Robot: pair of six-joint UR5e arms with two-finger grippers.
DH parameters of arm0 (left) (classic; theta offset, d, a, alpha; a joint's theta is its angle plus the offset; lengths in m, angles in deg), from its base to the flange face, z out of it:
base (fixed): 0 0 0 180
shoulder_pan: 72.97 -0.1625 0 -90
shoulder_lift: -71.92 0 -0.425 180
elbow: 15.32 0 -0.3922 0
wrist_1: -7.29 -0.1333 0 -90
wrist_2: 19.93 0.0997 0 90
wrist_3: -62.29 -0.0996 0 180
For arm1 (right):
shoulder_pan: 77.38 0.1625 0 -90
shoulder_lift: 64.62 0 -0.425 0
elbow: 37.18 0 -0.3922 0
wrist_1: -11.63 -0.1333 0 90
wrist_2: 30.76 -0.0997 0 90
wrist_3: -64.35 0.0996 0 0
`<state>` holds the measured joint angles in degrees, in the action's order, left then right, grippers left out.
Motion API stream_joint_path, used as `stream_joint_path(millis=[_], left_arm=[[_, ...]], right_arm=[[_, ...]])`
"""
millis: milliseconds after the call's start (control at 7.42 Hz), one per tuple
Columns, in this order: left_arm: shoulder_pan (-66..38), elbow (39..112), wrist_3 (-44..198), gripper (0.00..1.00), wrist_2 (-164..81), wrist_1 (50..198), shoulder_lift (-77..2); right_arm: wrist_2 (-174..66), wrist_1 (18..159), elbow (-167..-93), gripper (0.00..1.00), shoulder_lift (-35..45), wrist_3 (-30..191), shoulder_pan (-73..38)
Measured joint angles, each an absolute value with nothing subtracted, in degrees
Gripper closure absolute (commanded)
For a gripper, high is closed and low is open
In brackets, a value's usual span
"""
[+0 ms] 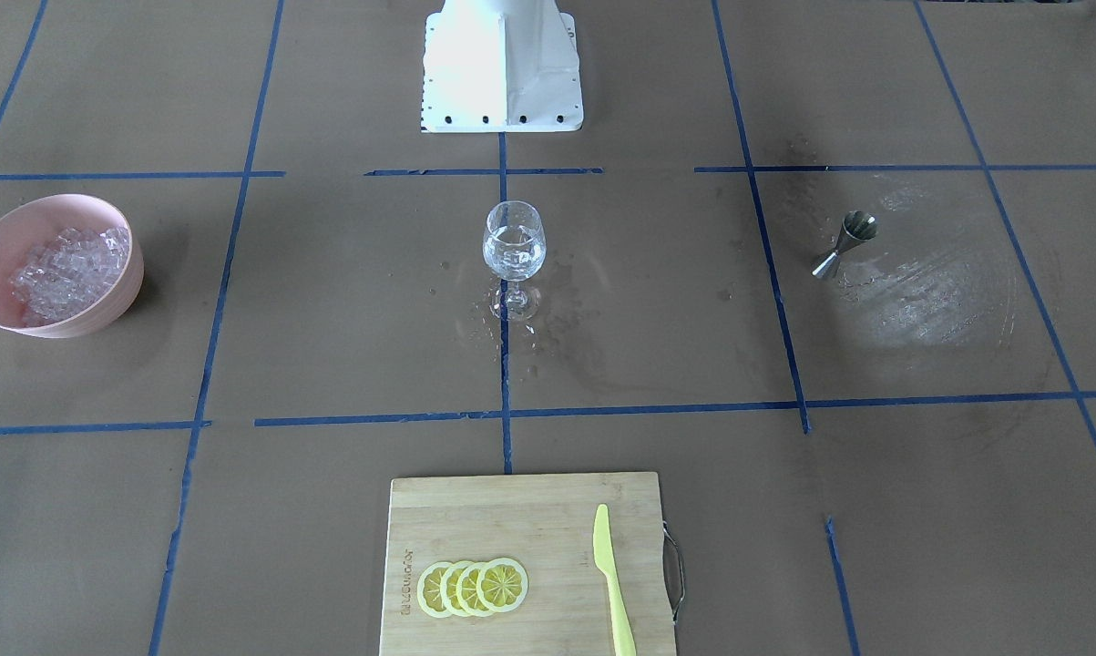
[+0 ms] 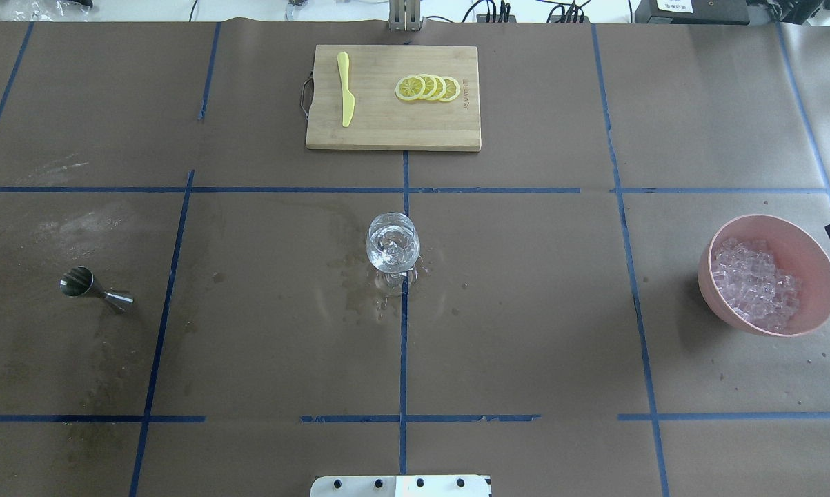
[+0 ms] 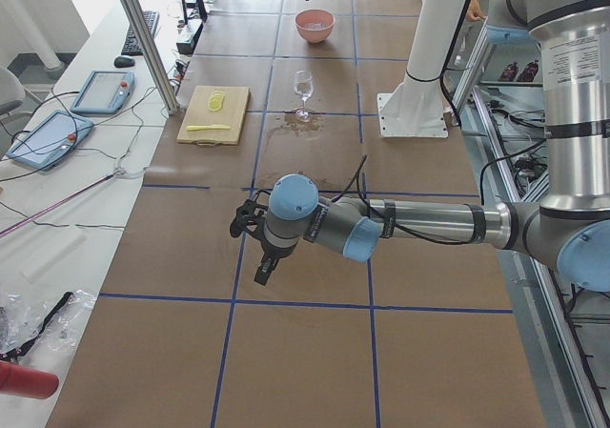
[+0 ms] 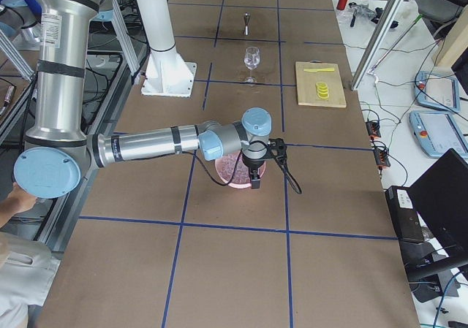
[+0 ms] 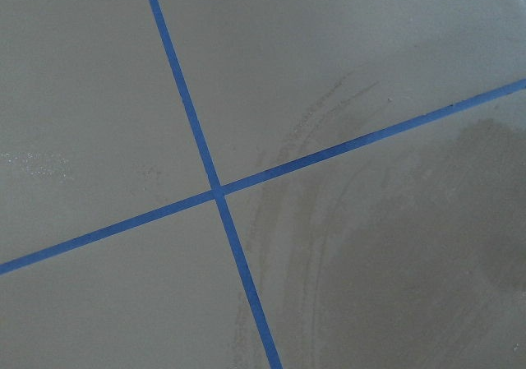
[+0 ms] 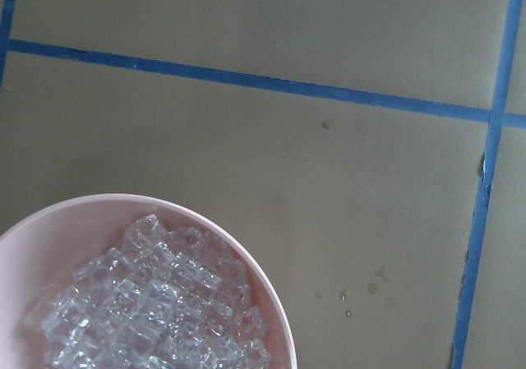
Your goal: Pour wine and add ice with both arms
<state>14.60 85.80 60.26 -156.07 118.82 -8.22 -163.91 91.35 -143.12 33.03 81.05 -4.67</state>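
While only a right fingertip shows in the overhead view, the side views carry the arms. Nearest the robot: white boxy base on the counter, which is matte brown paper gridded with blue tape.

Next out is the clear stemmed glass, upright on a tape line. The wine is in it, colourless, with wet blotches around the foot. Steel double-cone jigger is well to the glass's left. Pink round bowl is well to its right, heaped with glassy ice.

Beyond the glass: bamboo cutting board with a yellow plastic knife and fanned lemon slices.

Left arm has its forearm level and its left hand pointing down, well left of the glass. Right arm is posed likewise, its right hand hovering over the bowl. For both hands I cannot tell whether the fingers are spread or pressed together.

Left wrist view shows only paper, a tape cross and faint dried arcs. Right wrist view adds the bowl rim, cubes and droplets.
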Motion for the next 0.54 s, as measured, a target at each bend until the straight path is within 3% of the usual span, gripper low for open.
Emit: stream_joint_path(millis=[539], left_arm=[[14.7,86.0,60.2,0.00,-156.1,118.8,-8.1]], right_arm=[[-163.9,91.3,-143.1,0.00,33.0,81.1,-5.3]])
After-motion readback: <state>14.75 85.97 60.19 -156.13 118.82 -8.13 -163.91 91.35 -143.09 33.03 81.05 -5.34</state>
